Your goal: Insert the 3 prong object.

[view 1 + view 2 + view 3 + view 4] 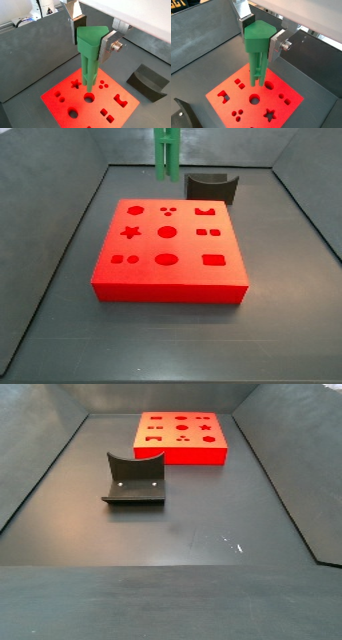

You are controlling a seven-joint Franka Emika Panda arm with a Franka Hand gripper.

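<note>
in both wrist views the hand point(90, 35) is closed on the 3 prong object point(89, 55), its silver fingers point(109, 41) pressing the thick green upper end from both sides. the green stick hangs upright, prongs downward, above the red block point(90, 102). in a wrist view its tip appears over the block's top face next to a round hole; whether it touches the surface cannot be told. the dark grey curved block point(148, 81) stands on the dark bench point(40, 70) beside the red block.

in a side view the 3 prong object point(166, 153) shows at the top centre of the frame, upright, behind the far edge of the red block point(168, 250); the hand itself is cut off by the frame. the dark grey curved block point(211, 188) sits just beyond the red block's upper right corner.

in a side view from the opposite end, the dark grey curved block point(135, 480) stands left of centre and the red block point(181, 436) lies at the top; neither hand nor green stick shows there.
</note>
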